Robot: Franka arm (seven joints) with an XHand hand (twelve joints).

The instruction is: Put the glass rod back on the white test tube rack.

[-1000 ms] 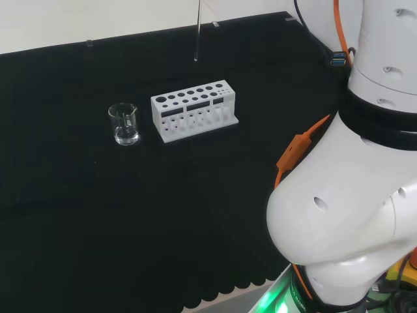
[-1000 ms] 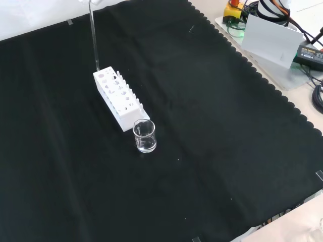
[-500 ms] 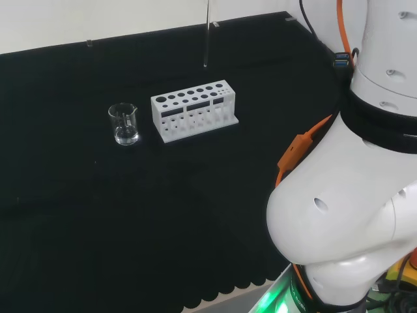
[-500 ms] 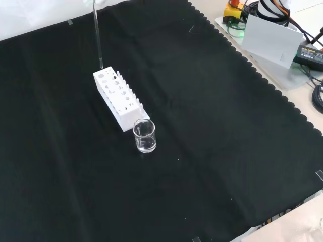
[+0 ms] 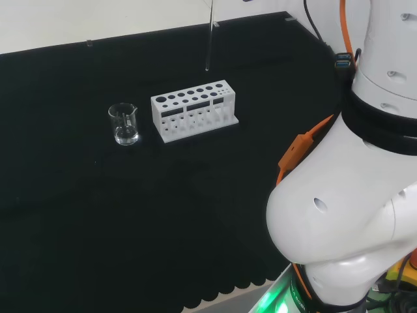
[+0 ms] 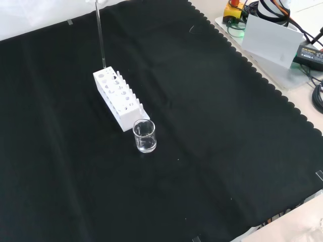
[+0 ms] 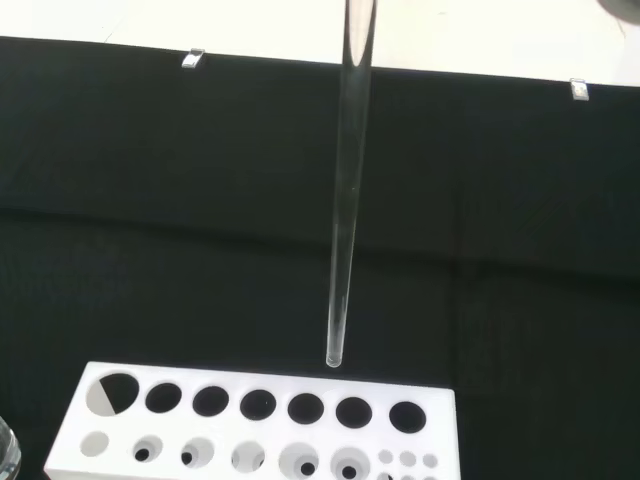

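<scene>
Item: thin clear glass rod (image 7: 345, 210), upright, tip above and just beyond the white plastic test tube rack's (image 5: 194, 109) back row, toward 12 o'clock. My hand's state: nearly closed, holding the rod.

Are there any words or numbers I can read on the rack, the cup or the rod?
None. The white rack bears holes but no print.
The beaker shows no readable marks.
The glass rod is plain.
</scene>
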